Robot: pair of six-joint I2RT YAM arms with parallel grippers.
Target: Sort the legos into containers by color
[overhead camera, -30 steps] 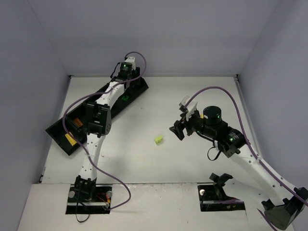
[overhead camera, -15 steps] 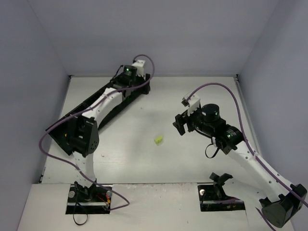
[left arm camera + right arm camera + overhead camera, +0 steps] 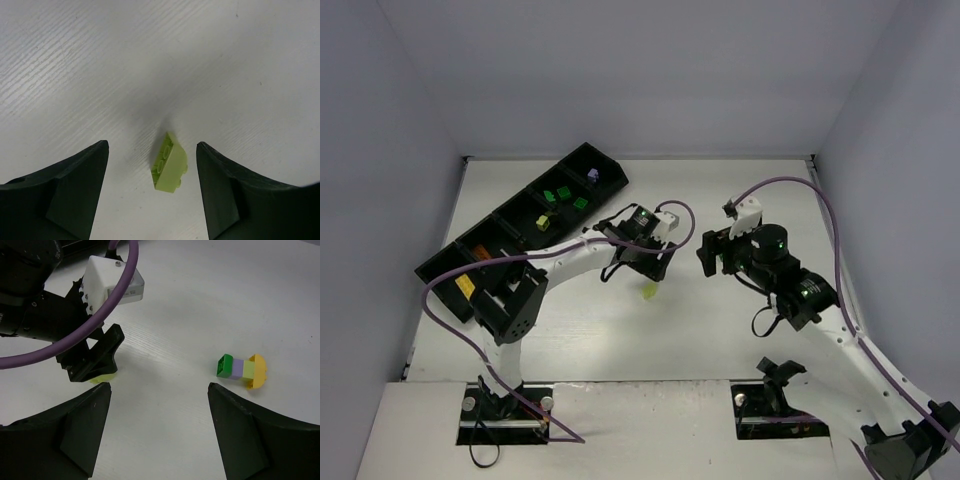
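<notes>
Left wrist view showed my left fingers [image 3: 70,190] spread wide either side of the lime brick [image 3: 171,164], ready to pinch it; my right fingers [image 3: 75,435] hung apart, empty.

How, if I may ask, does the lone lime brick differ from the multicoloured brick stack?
The lone lime plastic brick is one single-colour piece; the multicoloured brick stack joins green, purple, lime and yellow parts. The lime brick sits inside the open left hand; the stack lies beyond the open right hand, outside its fingers. Both rest on the white table.
</notes>
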